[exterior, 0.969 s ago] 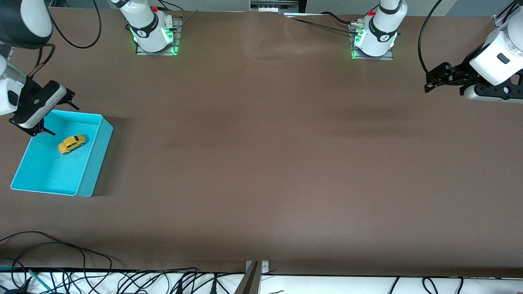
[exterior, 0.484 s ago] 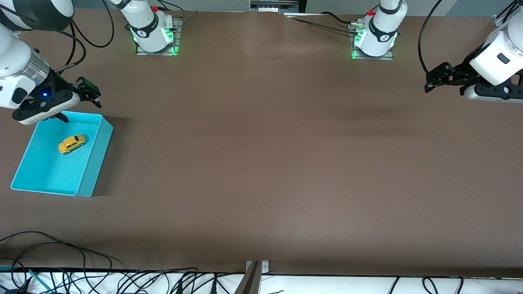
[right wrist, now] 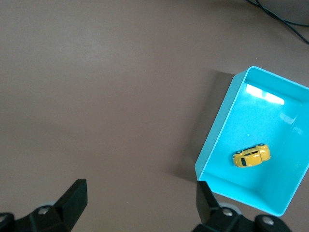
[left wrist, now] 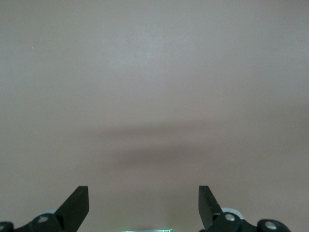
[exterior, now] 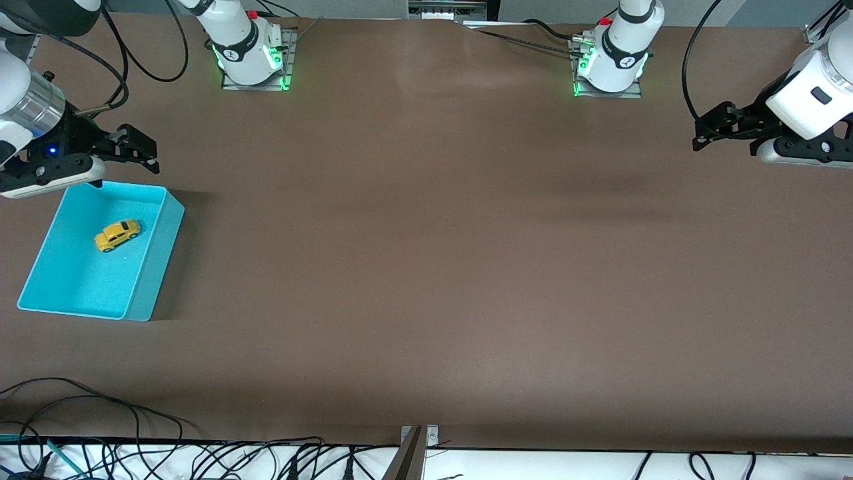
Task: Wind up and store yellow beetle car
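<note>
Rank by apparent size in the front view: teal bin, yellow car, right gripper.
1. teal bin
2. right gripper, raised toward the camera, so it looks bigger than it is
3. yellow beetle car, inside the bin

left arm (exterior: 810, 93) cut off (edge) — cables (exterior: 80, 427) too

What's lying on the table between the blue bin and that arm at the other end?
Nothing. In the front view the brown table is bare from the teal bin, which holds the yellow car, to the waiting left gripper.

Teal bin (exterior: 156, 263) on brown table (exterior: 433, 267)
</note>
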Robot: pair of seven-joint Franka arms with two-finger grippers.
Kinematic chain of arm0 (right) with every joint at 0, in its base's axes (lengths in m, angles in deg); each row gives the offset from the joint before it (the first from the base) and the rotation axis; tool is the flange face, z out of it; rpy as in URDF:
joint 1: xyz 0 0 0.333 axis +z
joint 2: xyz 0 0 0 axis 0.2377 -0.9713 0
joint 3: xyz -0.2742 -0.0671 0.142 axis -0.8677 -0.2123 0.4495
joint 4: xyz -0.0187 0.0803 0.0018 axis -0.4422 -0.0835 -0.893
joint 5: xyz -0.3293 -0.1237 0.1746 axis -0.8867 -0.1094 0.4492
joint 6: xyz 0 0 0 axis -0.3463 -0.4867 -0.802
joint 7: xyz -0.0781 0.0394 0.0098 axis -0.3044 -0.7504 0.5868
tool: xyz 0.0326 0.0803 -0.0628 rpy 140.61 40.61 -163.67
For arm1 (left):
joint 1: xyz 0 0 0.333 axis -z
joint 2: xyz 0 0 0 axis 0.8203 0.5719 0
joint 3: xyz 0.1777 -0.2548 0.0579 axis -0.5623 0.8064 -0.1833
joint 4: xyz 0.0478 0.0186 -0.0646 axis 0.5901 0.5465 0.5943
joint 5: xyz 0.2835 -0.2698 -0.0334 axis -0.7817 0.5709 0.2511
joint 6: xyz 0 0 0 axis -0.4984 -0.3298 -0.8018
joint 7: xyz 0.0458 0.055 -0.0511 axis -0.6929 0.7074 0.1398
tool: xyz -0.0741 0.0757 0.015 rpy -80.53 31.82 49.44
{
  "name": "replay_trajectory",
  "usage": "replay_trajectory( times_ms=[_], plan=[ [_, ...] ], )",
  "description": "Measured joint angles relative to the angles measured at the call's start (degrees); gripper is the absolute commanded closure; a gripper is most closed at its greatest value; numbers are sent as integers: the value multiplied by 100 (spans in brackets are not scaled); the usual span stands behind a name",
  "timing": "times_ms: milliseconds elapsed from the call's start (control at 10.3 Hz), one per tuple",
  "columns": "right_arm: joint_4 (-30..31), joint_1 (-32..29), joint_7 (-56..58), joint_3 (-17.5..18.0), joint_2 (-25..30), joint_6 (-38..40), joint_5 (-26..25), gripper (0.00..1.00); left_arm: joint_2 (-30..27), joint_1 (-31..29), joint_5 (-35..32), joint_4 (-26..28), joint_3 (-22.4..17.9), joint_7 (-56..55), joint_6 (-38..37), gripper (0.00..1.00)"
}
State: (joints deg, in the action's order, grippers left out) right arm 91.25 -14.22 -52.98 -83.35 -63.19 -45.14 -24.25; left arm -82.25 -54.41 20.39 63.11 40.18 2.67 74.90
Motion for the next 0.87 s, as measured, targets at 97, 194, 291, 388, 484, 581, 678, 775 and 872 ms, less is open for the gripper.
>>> replay_trajectory(
  times_ms=[97,194,291,388,484,581,678,775,872],
  plan=[
    [-40,32,-182,0,-16,102,1,0,0,0,0,0,0,0,0,0],
    [-106,43,-234,0,-27,253,2,0,0,0,0,0,0,0,0,0],
    [-195,43,-255,-2,-29,443,2,0,0,0,0,0,0,0,0,0],
    [-288,43,-272,-7,-28,596,3,0,0,0,0,0,0,0,0,0],
    [-347,43,-285,-11,-28,678,3,0,0,0,0,0,0,0,0,0],
    [-365,43,-291,-13,-28,704,3,0,0,0,0,0,0,0,0,0],
    [-366,43,-295,-13,-29,741,3,0,0,0,0,0,0,0,0,0],
    [-366,43,-296,-14,-29,789,3,0,0,0,0,0,0,0,0,0],
    [-367,43,-296,-14,-29,805,3,0,0,0,0,0,0,0,0,0]
  ],
)
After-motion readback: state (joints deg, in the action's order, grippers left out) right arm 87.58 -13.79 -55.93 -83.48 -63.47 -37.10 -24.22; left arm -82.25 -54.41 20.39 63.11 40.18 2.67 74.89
